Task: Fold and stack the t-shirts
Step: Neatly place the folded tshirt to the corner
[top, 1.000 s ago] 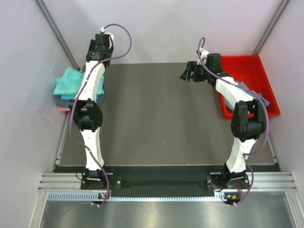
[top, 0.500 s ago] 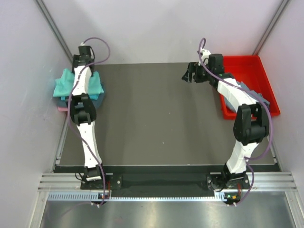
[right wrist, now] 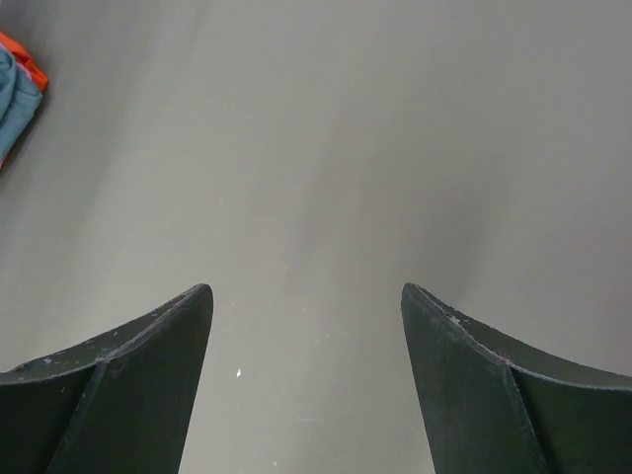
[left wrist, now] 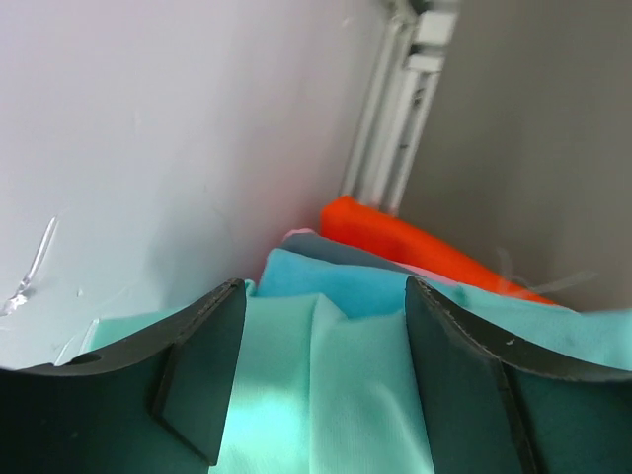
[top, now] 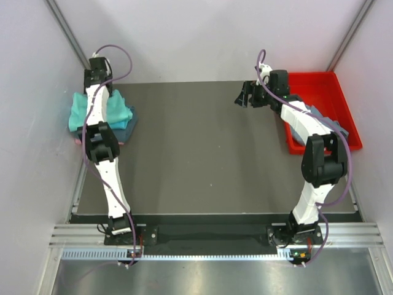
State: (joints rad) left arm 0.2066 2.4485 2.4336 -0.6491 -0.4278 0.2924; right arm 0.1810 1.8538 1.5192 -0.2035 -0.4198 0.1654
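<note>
A stack of t-shirts lies at the table's far left against the wall, with a teal shirt on top. Under it I see a turquoise one, then slivers of slate grey-blue and pink. My left gripper is open just above the teal shirt, its fingers on either side of a fold. In the top view it sits over the stack's wall side. My right gripper is open and empty above the bare table. A slate grey-blue shirt lies in the red tray.
An orange-red layer shows under the stack. The white side wall and a metal frame rail stand right beside the left gripper. The tray sits at the far right, and the stack's corner is at the right wrist view's edge.
My left arm has swung left from the table's back edge to over the stack, close to the wall. The right arm has hardly moved.
</note>
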